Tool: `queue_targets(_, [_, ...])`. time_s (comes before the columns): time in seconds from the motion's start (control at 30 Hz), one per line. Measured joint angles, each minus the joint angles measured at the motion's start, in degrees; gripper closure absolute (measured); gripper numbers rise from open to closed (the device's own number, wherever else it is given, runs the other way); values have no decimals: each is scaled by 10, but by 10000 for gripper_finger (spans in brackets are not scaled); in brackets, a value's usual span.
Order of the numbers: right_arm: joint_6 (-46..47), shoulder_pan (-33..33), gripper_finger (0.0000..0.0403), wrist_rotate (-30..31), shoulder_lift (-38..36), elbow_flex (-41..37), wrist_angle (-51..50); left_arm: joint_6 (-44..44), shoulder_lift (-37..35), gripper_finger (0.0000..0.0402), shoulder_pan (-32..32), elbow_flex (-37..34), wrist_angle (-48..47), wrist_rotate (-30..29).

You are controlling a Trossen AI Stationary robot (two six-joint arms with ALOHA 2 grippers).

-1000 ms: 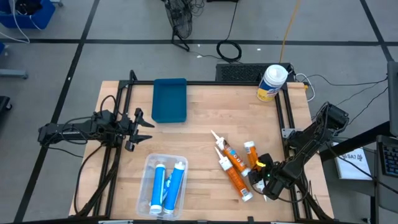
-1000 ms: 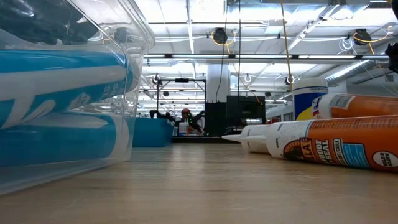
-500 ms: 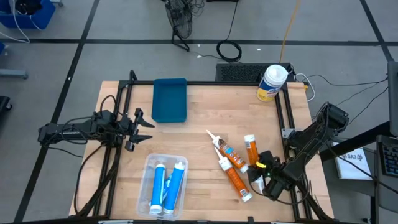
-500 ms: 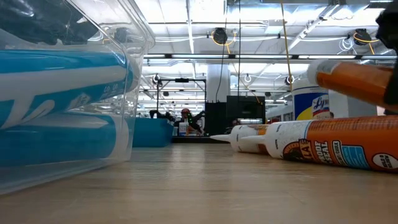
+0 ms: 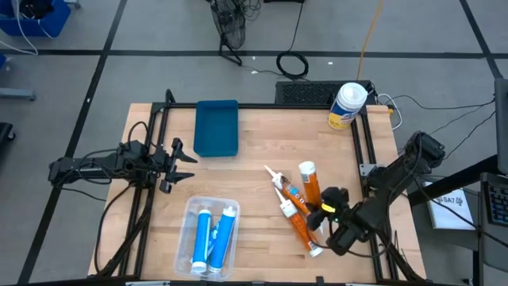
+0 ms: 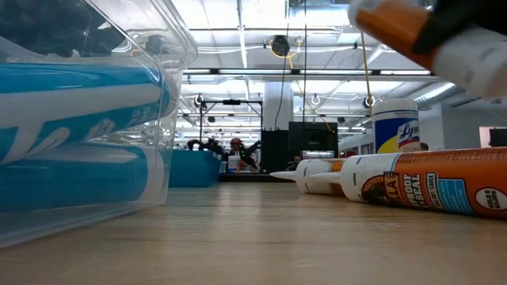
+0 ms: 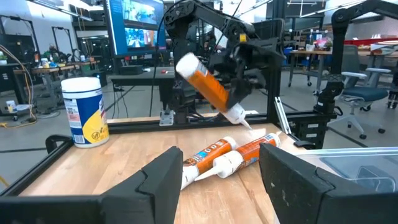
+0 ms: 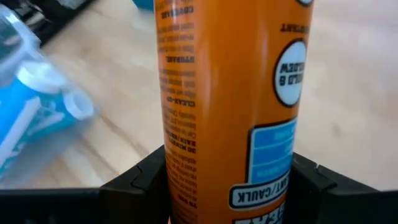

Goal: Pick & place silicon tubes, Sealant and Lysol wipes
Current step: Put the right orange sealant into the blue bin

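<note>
While the right claw (image 5: 327, 213) is clamping one orange sealant tube (image 5: 310, 187) between its fingers (image 8: 140, 180), we are reading that tube as lifted clear of the bench (image 5: 254, 159); the low view shows it tilted in the air above the tubes that are lying flat. From the claw, the tube's long axis is running toward the bench's far edge, flat white base (image 5: 306, 168) leading and nozzle end trailing near the claw. The wrist view is showing the orange body with its printed label filling the space between the fingers.

Just beside the claw, toward the left arm, two more orange tubes (image 5: 292, 208) are lying flat and touching, nozzles pointing toward the far left. Further out, the clear bin (image 5: 208, 237) is holding three blue silicone tubes (image 5: 214, 235) lengthwise, and the empty blue tray (image 5: 216, 127) is sitting near the far edge. We are judging the blue tray as the likely drop point; it lies well apart from the claw, diagonally across the bench.

The Lysol wipes (image 5: 347, 106) are standing upright at the far right corner, nearer the right arm.

The left claw (image 5: 181, 164) is waiting at the left side of the bench with its fingers partly open, holding nothing.
</note>
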Motion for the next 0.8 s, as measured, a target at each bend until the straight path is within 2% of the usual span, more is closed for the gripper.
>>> queue_targets(0.23, [-216, -67, 203, 79, 0, 11, 90, 0, 0, 188, 0, 0, 0, 0])
queue_targets(0.43, [-472, -134, 203, 105, 0, 11, 267, 0, 0, 188, 0, 0, 0, 0])
queue_targets(0.6, [-719, -185, 203, 79, 0, 11, 461, 0, 0, 188, 0, 0, 0, 0])
queue_targets(0.8, [-921, -243, 203, -36, 0, 3, 634, 0, 0, 188, 0, 0, 0, 0])
